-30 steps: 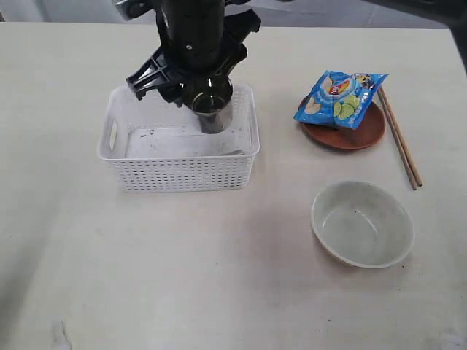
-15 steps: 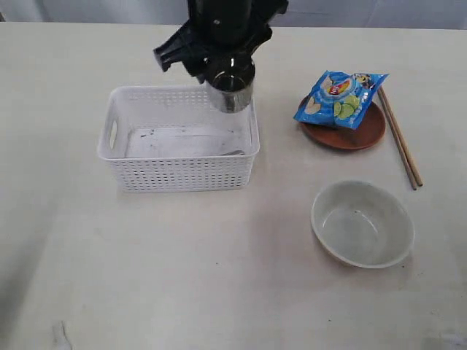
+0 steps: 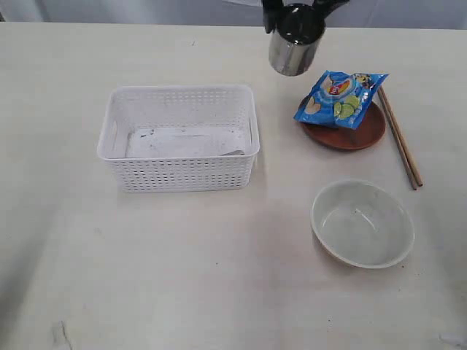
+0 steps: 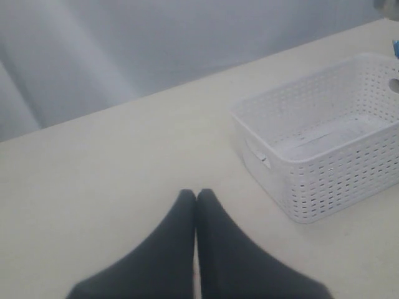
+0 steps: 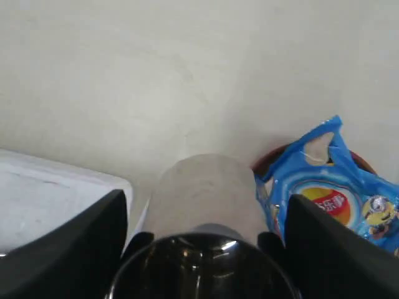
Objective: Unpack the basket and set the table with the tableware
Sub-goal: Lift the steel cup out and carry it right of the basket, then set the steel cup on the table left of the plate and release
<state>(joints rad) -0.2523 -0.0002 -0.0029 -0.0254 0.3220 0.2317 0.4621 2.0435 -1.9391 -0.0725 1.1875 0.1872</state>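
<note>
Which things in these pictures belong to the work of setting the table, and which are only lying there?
Belong to the job:
basket
steel cup, held by the right pincer
plate
bowl
chopsticks

Just lying about:
blue snack bag, resting on the plate

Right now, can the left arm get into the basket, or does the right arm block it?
Probably yes. The basket has nothing over it; the right gripper, holding the steel cup, is off beside the snack bag. The left gripper is shut and would need opening.
</note>
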